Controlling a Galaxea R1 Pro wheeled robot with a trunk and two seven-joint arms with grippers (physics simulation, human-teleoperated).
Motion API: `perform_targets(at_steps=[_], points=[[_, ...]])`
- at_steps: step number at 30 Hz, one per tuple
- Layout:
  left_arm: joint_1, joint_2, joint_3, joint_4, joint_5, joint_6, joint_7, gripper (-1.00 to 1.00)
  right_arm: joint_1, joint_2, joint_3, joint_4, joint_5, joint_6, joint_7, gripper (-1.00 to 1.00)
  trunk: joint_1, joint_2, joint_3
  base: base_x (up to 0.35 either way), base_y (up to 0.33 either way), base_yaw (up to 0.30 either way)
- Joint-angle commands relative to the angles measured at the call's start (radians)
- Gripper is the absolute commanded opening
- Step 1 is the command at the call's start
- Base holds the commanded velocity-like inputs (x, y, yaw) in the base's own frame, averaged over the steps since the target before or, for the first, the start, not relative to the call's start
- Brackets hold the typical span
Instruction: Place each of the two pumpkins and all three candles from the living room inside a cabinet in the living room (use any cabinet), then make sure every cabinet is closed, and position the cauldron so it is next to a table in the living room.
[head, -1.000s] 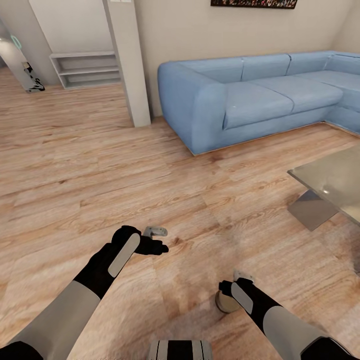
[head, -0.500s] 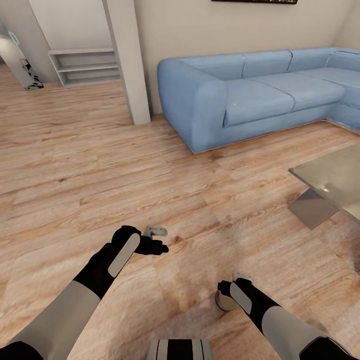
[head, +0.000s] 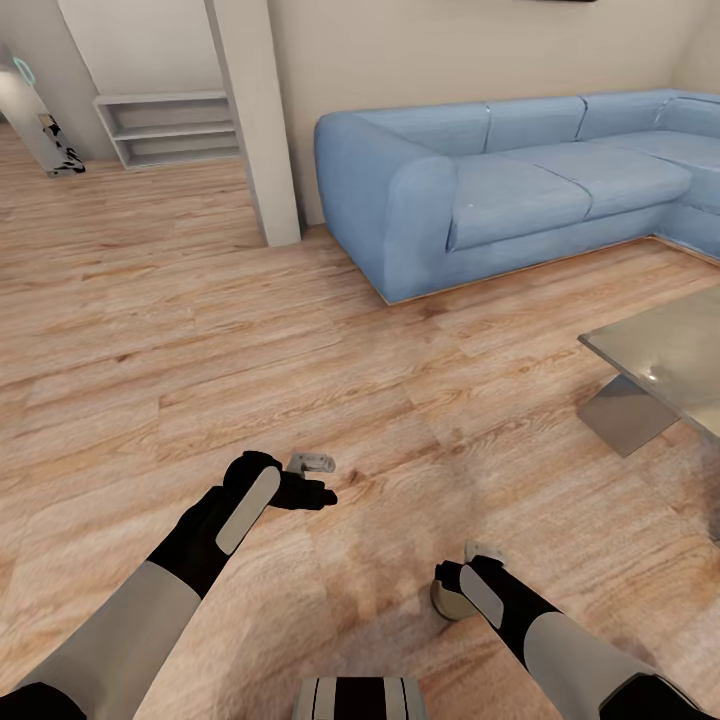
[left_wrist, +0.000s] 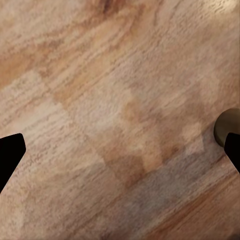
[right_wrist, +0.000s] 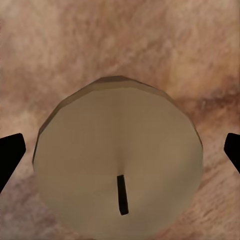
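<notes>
The right gripper (head: 452, 590) points down at the wooden floor (head: 150, 330) with a beige candle (right_wrist: 117, 160) between its fingers; the right wrist view looks straight onto the candle's flat top and dark wick, with a black fingertip at either edge. The fingers appear set wide, with a gap either side of the candle, so whether they actually grip it I cannot tell. The left gripper (head: 310, 485) hangs over bare floor, jaws spread wide and holding nothing.

As a judgement, the task is at an early or middle stage: one candle is in hand or about to be, and it is not yet in any cabinet. No pumpkins, cauldron or dark cabinet appear here, so how much else is done cannot be read from these pictures.

For moving, the floor ahead and to the left is broad and open. The coffee table (head: 670, 365) lies to the right, its glass corner and angled grey base jutting toward the robot's path, near the right arm's side. The blue sofa (head: 500, 190) runs along the far wall and turns down the right. A white pillar (head: 255, 120) stands beside the sofa's end, with pale open shelves (head: 170, 130) beyond it.
</notes>
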Motion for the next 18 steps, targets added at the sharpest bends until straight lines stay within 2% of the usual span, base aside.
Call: perform_targets(at_steps=[1,10,13,18], points=[[-0.001,0.001,-0.003,-0.001,0.010,0.001,0.010,1.00,0.000,0.000,0.004,-0.002,-0.004,0.005,-0.006,1.00,0.000,0.000,-0.001,0.000,0.000,0.000],[-0.001,0.001,-0.003,-0.001,0.010,0.001,0.010,1.00,0.000,0.001,0.005,-0.002,-0.004,0.005,-0.006,1.00,0.000,0.000,-0.001,0.000,0.000,0.000],[-0.001,0.001,-0.003,-0.001,0.010,0.001,0.010,1.00,0.000,0.001,0.006,-0.002,-0.003,0.005,-0.006,1.00,0.001,-0.001,-0.012,0.000,0.000,0.000],[-0.001,0.001,-0.003,-0.001,0.010,0.001,0.010,1.00,0.000,0.000,0.006,-0.002,-0.003,0.005,-0.006,1.00,0.001,-0.001,-0.012,0.000,0.000,0.000]])
